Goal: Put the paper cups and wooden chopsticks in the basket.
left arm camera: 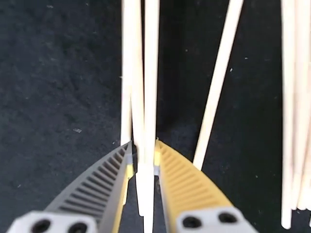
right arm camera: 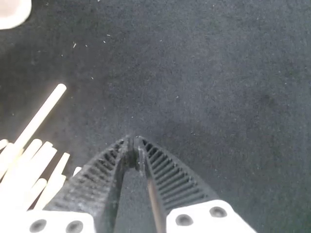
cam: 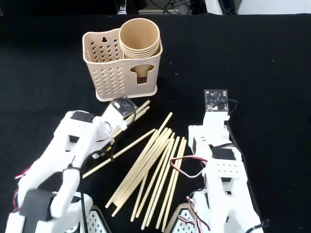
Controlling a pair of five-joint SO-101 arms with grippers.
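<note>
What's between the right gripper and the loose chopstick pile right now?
Bare black cloth. The right wrist view shows it running from the right gripper to the nearest ends of the chopstick pile.

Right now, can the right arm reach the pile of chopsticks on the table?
Probably yes. The chopstick pile lies just beside the right gripper on the black cloth, nothing between them; its jaws are shut and must open first.

Bright, even overhead light leaves faint shadows beside the chopsticks (cam: 154,167).
</note>
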